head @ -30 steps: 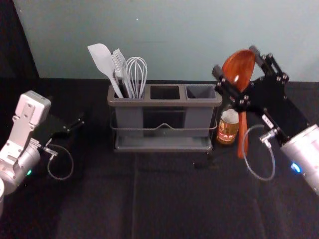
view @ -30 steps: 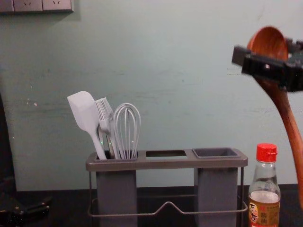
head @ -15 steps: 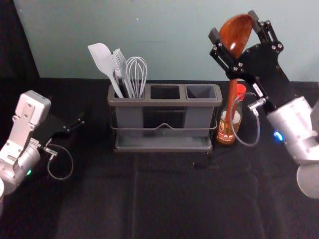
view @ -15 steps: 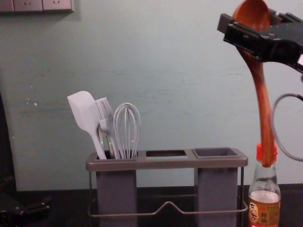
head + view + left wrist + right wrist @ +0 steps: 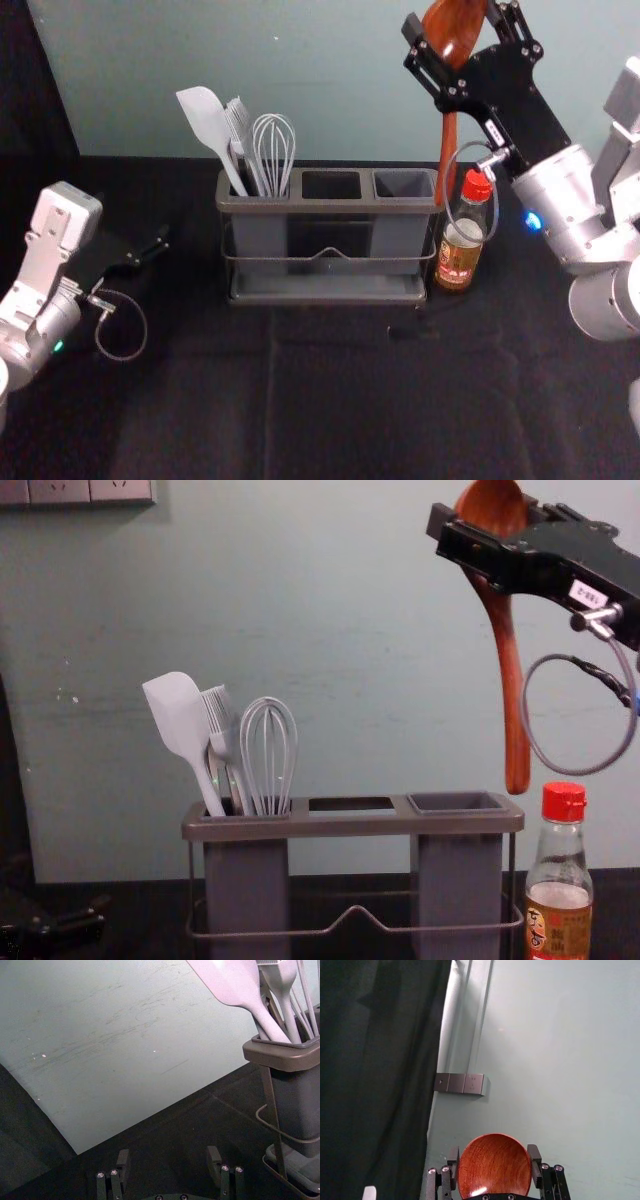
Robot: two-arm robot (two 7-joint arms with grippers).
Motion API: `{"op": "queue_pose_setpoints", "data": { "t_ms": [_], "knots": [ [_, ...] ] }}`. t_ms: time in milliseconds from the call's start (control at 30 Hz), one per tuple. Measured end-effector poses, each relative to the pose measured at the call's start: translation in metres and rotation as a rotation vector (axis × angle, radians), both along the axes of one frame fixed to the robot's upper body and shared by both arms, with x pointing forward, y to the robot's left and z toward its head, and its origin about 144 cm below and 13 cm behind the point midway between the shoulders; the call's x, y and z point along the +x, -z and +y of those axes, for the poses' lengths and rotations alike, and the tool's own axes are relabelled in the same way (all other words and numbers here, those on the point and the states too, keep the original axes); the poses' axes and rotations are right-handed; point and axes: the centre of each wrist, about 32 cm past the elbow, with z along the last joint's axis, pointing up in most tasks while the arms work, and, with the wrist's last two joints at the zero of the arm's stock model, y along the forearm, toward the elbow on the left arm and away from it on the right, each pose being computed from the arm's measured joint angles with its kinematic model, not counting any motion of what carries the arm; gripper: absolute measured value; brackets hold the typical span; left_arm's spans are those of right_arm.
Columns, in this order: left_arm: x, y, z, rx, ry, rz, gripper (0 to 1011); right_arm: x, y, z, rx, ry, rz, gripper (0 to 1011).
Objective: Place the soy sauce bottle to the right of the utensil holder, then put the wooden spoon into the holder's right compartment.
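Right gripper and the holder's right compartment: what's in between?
In the chest view, the wooden spoon's handle hangs between the right gripper and the right compartment, its tip above the right end of the holder's rim.

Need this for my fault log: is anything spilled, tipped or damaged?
Nothing stands out: the soy sauce bottle stands upright, capped; the utensil holder sits level; the right gripper holds the wooden spoon by its bowl.

Bottle (image 5: 459,255) stands right of holder (image 5: 330,208), utensils (image 5: 208,124) in holder's left compartment (image 5: 260,240)
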Motion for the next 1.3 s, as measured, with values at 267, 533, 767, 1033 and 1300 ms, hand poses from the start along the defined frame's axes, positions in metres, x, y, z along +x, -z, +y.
{"op": "queue_pose_setpoints", "data": {
  "t_ms": [267, 533, 767, 1033, 1300],
  "knots": [
    [0.000, 0.000, 0.000, 0.000, 0.000, 0.000, 1005, 0.020, -0.002, 0.007, 0.003, -0.027, 0.015, 840],
    [0.000, 0.000, 0.000, 0.000, 0.000, 0.000, 1005, 0.037, -0.001, 0.017, -0.006, -0.044, 0.043, 840],
    [0.000, 0.000, 0.000, 0.000, 0.000, 0.000, 1005, 0.044, 0.001, 0.021, -0.009, -0.048, 0.056, 840],
    [0.000, 0.000, 0.000, 0.000, 0.000, 0.000, 1005, 0.051, 0.003, 0.022, -0.008, -0.047, 0.063, 840],
    [0.000, 0.000, 0.000, 0.000, 0.000, 0.000, 1005, 0.062, 0.005, 0.028, -0.010, -0.046, 0.076, 840]
  ]
}}
